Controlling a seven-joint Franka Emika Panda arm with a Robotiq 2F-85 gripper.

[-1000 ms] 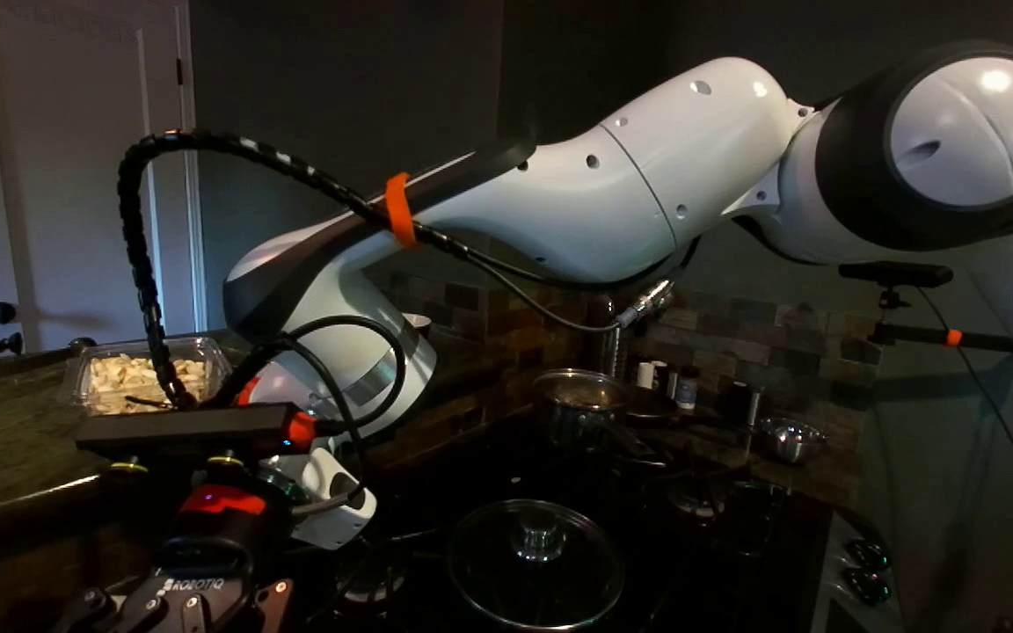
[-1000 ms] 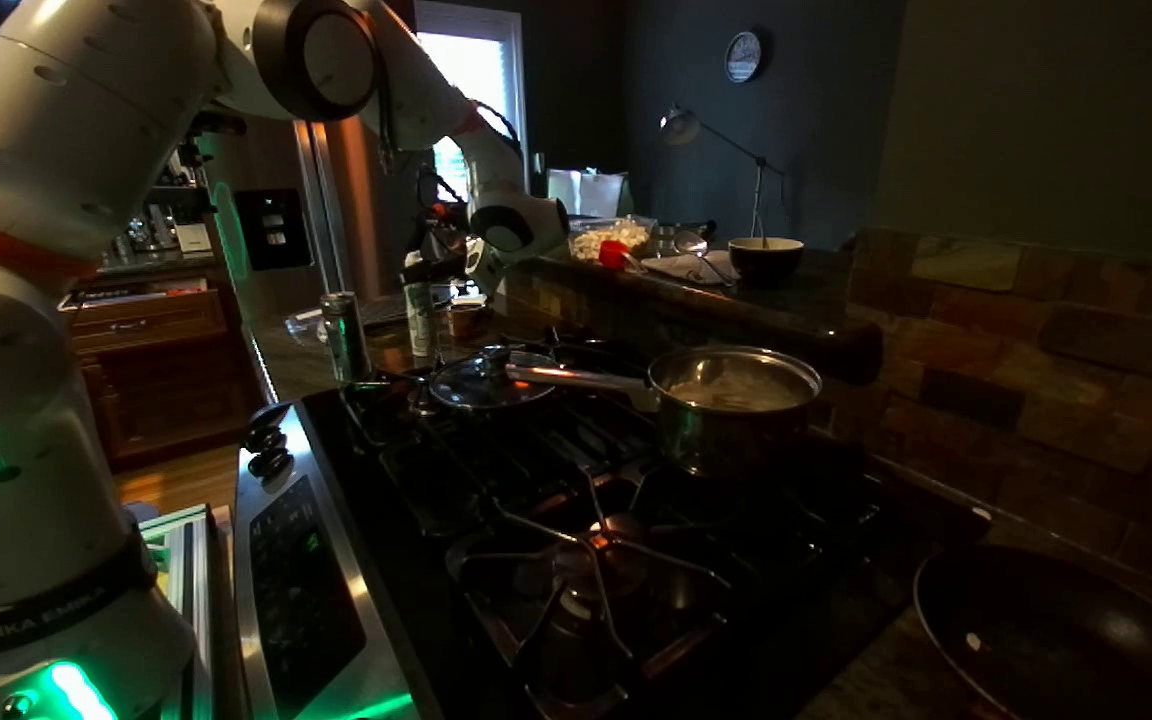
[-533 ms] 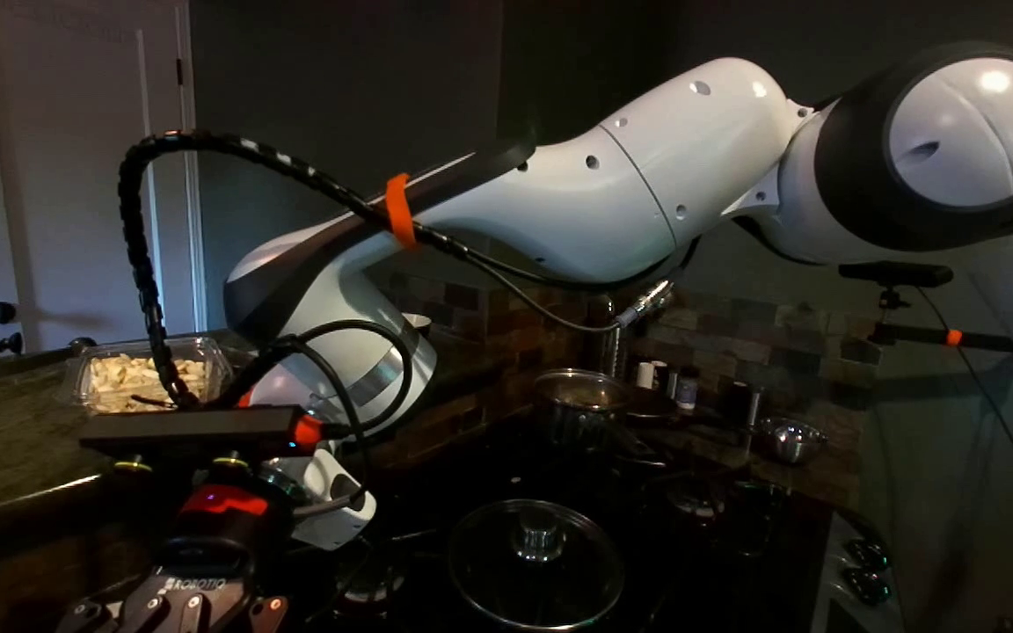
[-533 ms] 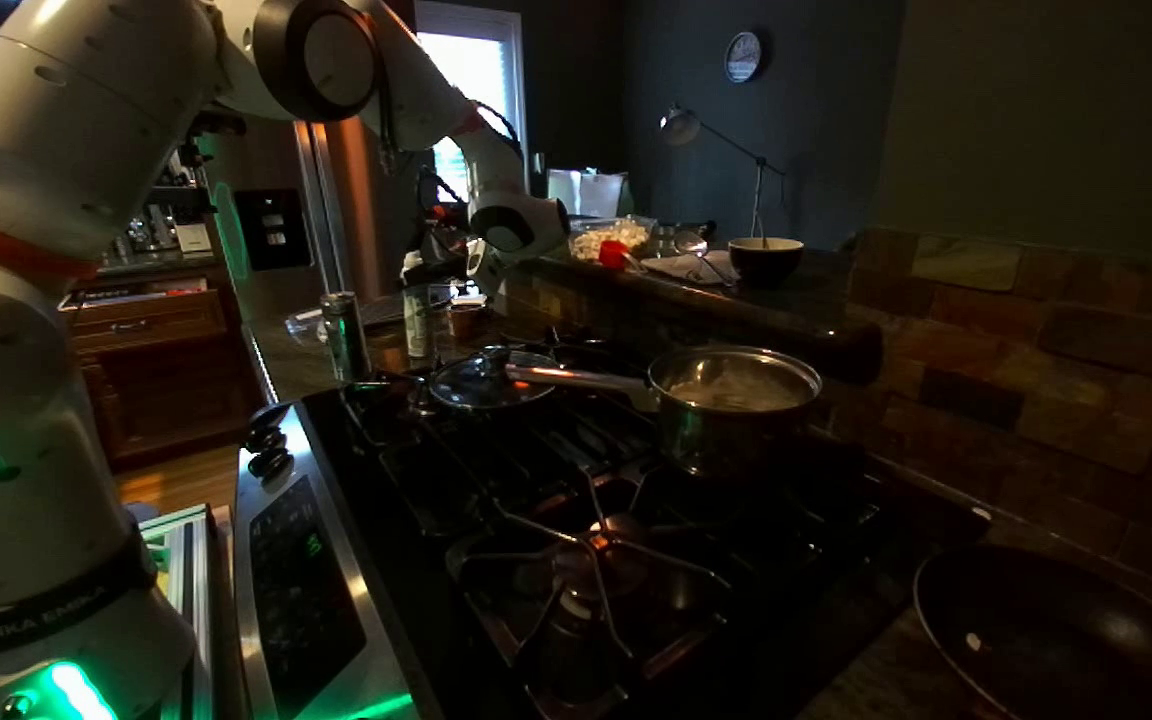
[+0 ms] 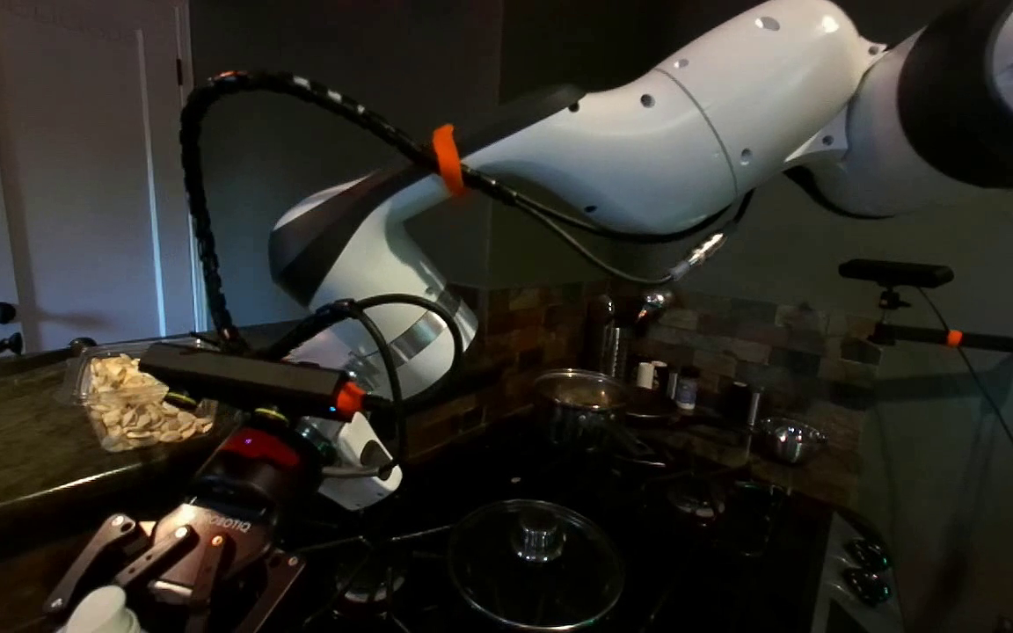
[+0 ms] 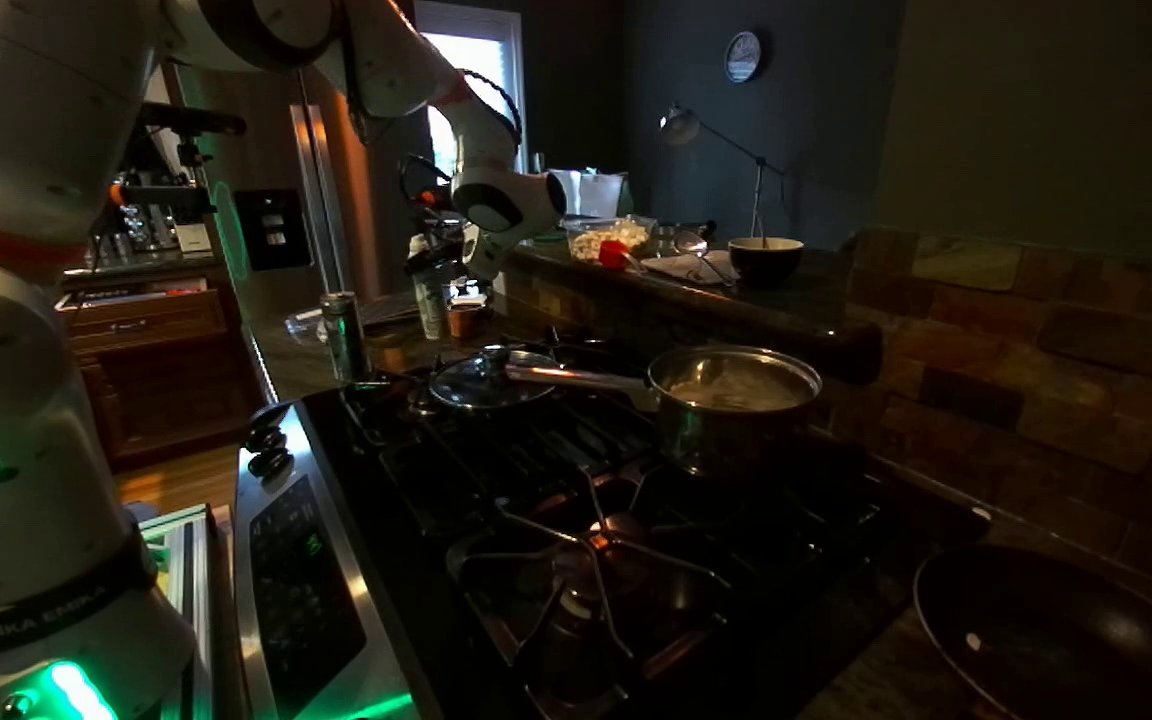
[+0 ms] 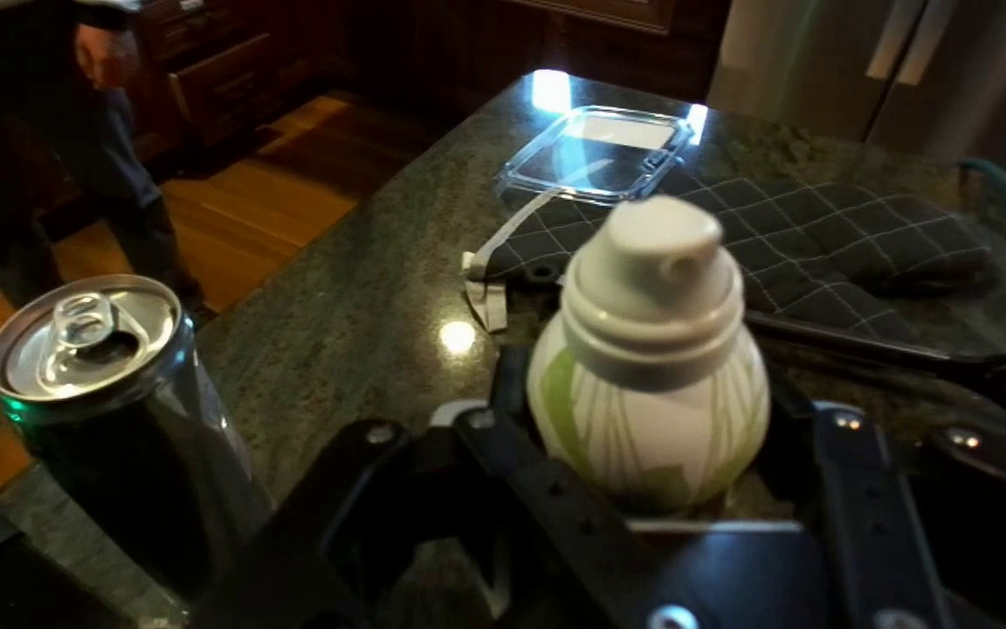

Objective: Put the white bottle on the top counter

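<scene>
Wrist view: centres on the white bottle, pale cap uppermost, green leaf pattern below.
Gripper: clasps the white bottle, with fingers pressed against opposite sides (pads partly hidden).
Bottle stance: leans slightly in an exterior view; base contact with the lower counter, impossible to tell.
Top counter: runs above the white bottle in an exterior view, apart from it.
Plastic tub: sits above the white bottle too, holding pale slices.
Dark can: stands near the white bottle, to its left in the wrist view, opened.
Quilted cloth: lies behind the white bottle, clear plastic piece farther back.
Glass lid: rests to the right of the white bottle in an exterior view.
</scene>
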